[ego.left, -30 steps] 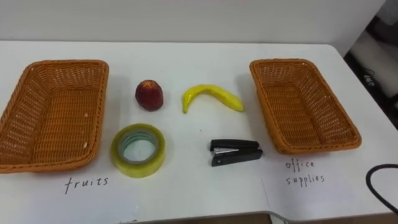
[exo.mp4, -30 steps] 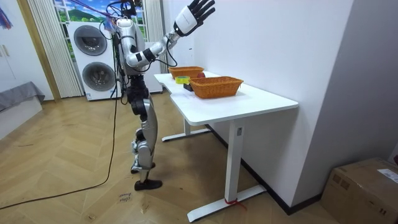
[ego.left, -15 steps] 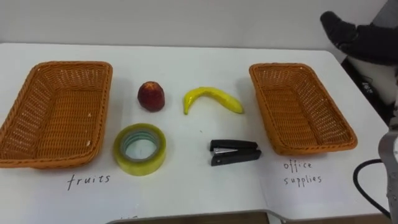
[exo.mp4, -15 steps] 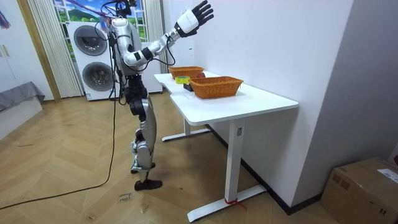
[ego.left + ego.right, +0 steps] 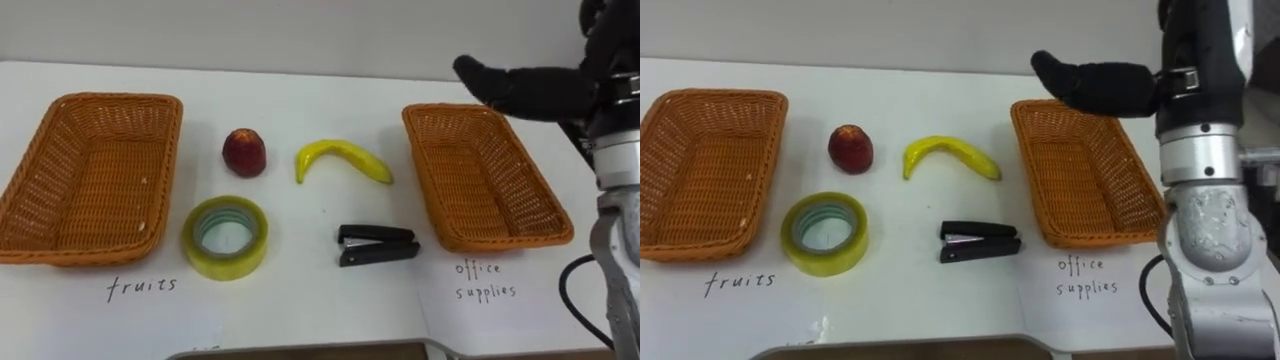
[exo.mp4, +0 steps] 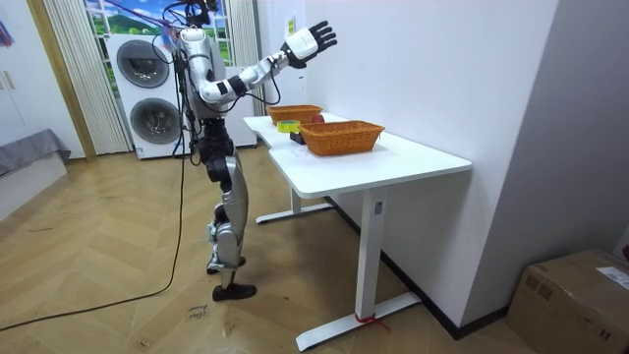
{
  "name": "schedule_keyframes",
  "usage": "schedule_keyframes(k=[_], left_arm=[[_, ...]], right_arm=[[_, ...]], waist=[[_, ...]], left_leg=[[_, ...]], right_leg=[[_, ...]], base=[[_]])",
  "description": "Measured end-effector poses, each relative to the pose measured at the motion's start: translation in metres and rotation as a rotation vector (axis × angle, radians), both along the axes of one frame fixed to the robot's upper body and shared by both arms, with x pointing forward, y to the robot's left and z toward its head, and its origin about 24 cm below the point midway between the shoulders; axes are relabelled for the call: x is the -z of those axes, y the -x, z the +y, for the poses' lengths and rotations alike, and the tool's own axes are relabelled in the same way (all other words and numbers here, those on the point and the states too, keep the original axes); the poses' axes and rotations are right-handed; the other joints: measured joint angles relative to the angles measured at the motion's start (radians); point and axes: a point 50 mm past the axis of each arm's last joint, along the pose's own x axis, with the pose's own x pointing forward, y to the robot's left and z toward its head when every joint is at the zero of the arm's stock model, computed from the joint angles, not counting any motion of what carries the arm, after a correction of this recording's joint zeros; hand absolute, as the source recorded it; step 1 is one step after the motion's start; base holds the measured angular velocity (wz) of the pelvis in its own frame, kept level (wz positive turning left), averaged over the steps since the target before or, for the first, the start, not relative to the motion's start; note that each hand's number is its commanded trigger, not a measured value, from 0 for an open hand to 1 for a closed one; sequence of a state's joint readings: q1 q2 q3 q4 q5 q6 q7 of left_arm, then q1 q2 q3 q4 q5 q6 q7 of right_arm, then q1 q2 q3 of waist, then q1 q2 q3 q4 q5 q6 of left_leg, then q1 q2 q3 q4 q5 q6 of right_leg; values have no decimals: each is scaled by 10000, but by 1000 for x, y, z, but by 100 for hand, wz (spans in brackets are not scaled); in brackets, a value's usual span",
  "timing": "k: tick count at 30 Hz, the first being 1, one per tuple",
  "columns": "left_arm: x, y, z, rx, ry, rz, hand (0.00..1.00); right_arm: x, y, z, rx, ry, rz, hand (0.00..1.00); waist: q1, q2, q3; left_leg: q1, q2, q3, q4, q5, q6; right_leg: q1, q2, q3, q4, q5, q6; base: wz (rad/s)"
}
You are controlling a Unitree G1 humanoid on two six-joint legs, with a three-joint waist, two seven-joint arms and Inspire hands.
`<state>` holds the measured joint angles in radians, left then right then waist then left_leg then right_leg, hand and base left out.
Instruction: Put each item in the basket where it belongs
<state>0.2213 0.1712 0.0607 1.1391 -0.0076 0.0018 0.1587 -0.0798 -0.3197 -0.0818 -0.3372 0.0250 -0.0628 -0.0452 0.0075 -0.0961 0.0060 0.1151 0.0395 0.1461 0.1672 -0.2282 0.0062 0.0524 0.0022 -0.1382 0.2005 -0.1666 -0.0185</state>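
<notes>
The right hand [image 5: 525,88], fingers straight and empty, hangs over the far rim of the right orange woven basket [image 5: 510,240]; the black stapler [image 5: 377,245] lies crosswise just left of that basket.

A yellow banana [image 5: 340,160] is lying on its side, arching away from the robot. A red apple [image 5: 243,153] is sitting upright just left of the banana. A yellowish tape roll [image 5: 224,238] is lying flat, hole up, nearer the robot and left of the banana. A black stapler [image 5: 377,245] is lying closed, directly nearer than the banana. The left basket [image 5: 95,185] and right basket [image 5: 485,185], orange wicker and empty, are flanking the banana.
</notes>
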Motion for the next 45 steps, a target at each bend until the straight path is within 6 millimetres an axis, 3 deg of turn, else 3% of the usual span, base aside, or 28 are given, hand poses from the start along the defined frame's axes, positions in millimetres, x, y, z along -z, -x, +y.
schedule_keyframes(k=[7,19,27,36,45], left_arm=[[0,-6,-1,118,108,-120,0],[0,-10,0,206,232,-208,0],[-1,-11,4,272,256,-193,0],[-2,-18,4,529,268,-272,0],[-3,-26,5,770,284,-443,0]], right_arm=[[8,-3,10,-572,1364,662,0],[22,-6,13,-1194,2343,1801,0],[33,-8,21,-1987,2636,2717,0],[63,-11,32,-3054,3363,4396,0],[69,-11,34,-3309,3719,4896,0]], waist=[[92,82,36],[268,20,-48],[273,-3,-62],[285,-6,-40],[294,-83,3]], left_leg=[[-35,-3,-30,-23,-2,-2],[-38,-5,-86,17,1,-2],[-53,-1,-94,27,2,-3],[-52,-6,-105,8,2,-3],[-68,-61,-88,-12,4,-5]], right_leg=[[-20,17,-12,-16,6,-2],[4,4,-41,-5,13,-7],[6,-1,-34,15,17,-7],[5,-1,-22,10,21,-9],[-10,9,-18,-7,21,-8]], base=[[1],[0],[0],[0],[0]])
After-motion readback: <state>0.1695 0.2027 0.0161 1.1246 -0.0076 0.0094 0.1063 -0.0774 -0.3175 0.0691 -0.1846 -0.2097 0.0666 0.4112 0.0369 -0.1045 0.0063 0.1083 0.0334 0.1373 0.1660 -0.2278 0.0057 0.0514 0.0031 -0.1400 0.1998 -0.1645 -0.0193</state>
